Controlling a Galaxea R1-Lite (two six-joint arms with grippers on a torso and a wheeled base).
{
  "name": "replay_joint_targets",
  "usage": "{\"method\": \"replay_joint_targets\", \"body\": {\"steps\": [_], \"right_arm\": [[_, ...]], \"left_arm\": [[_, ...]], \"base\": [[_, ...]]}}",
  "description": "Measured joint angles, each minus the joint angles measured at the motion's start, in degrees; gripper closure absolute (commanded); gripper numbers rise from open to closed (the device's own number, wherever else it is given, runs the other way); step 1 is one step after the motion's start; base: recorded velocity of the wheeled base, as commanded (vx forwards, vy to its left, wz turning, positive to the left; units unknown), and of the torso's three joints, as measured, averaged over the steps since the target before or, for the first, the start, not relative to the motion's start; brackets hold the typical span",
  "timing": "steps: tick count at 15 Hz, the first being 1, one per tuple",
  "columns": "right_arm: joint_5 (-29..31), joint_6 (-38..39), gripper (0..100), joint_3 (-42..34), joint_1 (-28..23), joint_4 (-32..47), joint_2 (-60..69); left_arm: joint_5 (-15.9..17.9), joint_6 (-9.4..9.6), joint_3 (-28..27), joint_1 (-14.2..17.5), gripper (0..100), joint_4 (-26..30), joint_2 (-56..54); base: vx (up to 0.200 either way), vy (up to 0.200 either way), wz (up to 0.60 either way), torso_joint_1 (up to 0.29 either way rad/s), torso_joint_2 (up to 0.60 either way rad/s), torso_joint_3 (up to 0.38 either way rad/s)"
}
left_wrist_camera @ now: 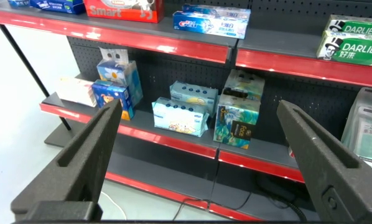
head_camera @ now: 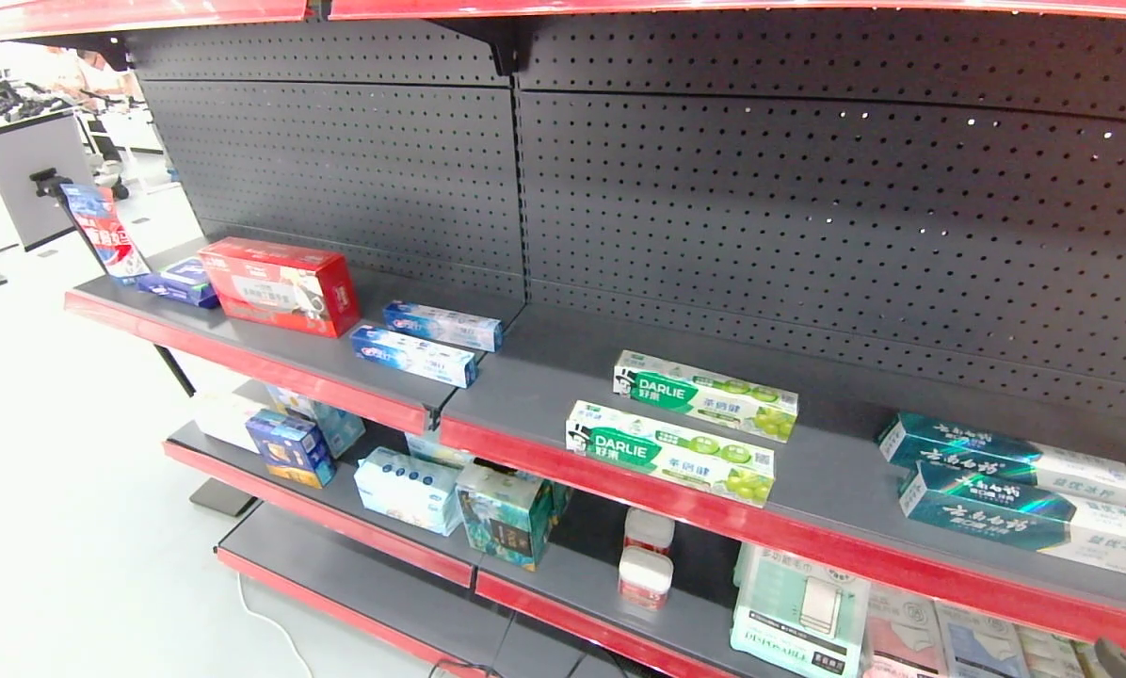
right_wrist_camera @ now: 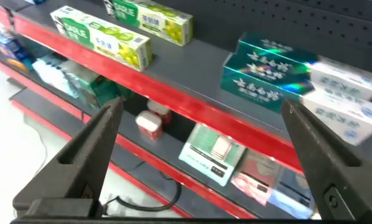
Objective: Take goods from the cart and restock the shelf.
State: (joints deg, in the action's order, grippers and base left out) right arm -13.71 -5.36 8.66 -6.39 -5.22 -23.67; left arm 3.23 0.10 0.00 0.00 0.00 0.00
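While both the left gripper and right gripper hang open and empty, the shelf holds a red box at 9 o'clock, 2 teal boxes at 4 o'clock. Likely between items; next, fetch goods from the cart.

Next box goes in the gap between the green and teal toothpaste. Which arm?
Right, probably: the right gripper faces the green toothpaste and teal toothpaste; the left gripper faces the lower shelf.
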Motion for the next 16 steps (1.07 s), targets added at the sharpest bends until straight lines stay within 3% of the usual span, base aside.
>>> {"method": "replay_joint_targets", "body": {"steps": [4, 9, 14, 16], "right_arm": [[6.68, 0.00, 0, -0.85, 0.50, 5.97, 6.58], [6.99, 0.26, 0, -1.80, 0.09, 10.83, 14.73], [7.67, 1.76, 0, -4.83, 0.11, 10.23, 17.97], [8.30, 1.71, 0, -6.31, 0.11, 3.89, 18.25]], "left_arm": [[0.00, 0.00, 0.00, 0.00, 0, 0.00, 0.00], [0.02, 0.00, 0.00, 0.00, 0, 0.00, 0.00], [0.00, 0.00, 0.00, 0.00, 0, 0.00, 0.00], [0.02, 0.00, 0.00, 0.00, 0, 0.00, 0.00]], "base": [[0.000, 0.000, 0.00, 0.000, 0.00, 0.000], [0.000, 0.000, 0.00, 0.000, 0.00, 0.000], [0.000, 0.000, 0.00, 0.000, 0.00, 0.000], [0.000, 0.000, 0.00, 0.000, 0.00, 0.000]]}}
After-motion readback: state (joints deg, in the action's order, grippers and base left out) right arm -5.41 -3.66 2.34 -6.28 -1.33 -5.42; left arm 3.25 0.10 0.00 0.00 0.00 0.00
